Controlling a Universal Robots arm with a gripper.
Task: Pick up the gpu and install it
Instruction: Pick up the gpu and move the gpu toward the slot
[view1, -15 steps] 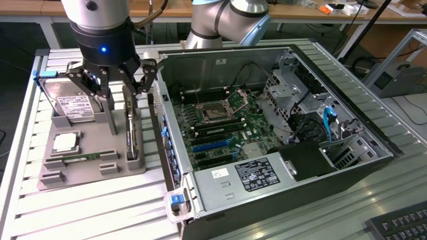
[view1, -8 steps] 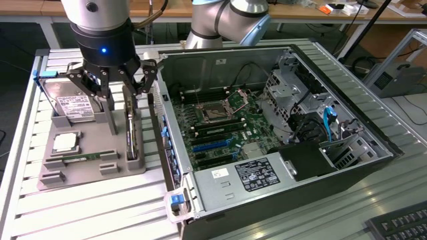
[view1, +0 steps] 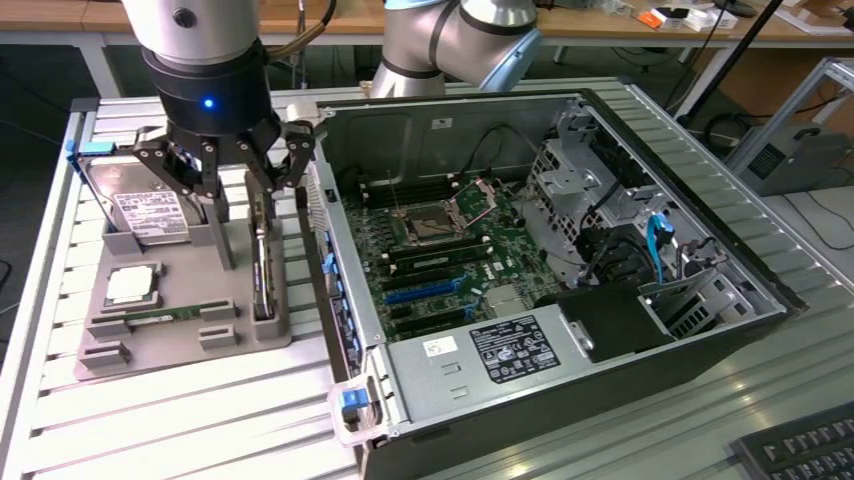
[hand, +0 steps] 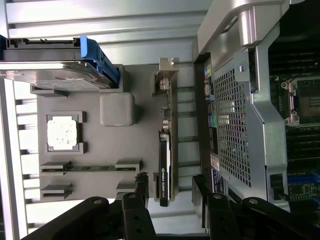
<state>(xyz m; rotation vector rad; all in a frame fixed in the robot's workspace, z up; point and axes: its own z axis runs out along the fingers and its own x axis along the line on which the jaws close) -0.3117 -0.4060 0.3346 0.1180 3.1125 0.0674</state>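
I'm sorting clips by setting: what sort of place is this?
Likely a robotics lab bench for PC assembly: a robot arm over a parts tray, an open computer case, desks behind.

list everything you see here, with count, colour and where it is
gpu: 1, black, on edge in the holder, beside the case
hard drive: 1, silver, white label, standing in the holder
cpu: 1, silver, flat in the holder
ram stick: 1, green, in a holder slot
holder: 1, gray, on the table
computer case: 1, black and silver, open, on the exterior view's right of the holder
motherboard: 1, green, inside the case
keyboard: 1, black, the exterior view's lower right
table: 1, silver, slatted
gripper: 1, black, open, over the gpu
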